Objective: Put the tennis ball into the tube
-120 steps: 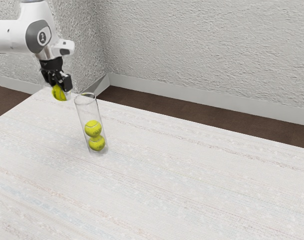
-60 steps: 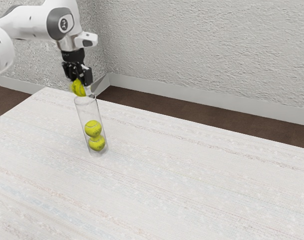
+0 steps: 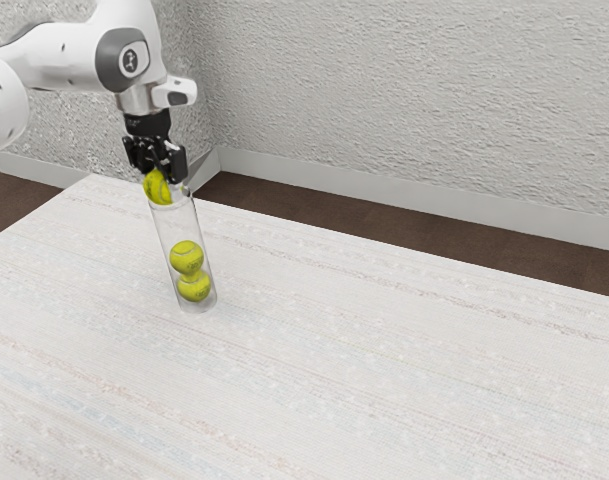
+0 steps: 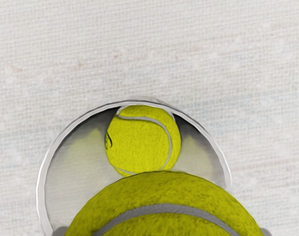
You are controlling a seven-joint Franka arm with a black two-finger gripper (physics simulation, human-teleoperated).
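Pale tabletop (image 3: 384, 350) supports the clear tube (image 3: 177, 225), two balls (image 3: 187, 258) inside; the gripper (image 3: 164, 184) clasps the tennis ball (image 3: 157, 189) at its mouth (nearly done, I'd say), with lowering and release left.

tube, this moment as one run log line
gripper: shut on held ball | held ball: at mouth of tube | inside tube: upper ball, lower ball

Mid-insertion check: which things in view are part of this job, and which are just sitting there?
Part of the job:
- gripper, shut on the ball
- held tennis ball, at the tube's mouth
- clear tube, the target

Just there:
- upper ball and lower ball, inside the tube
- table
- wall
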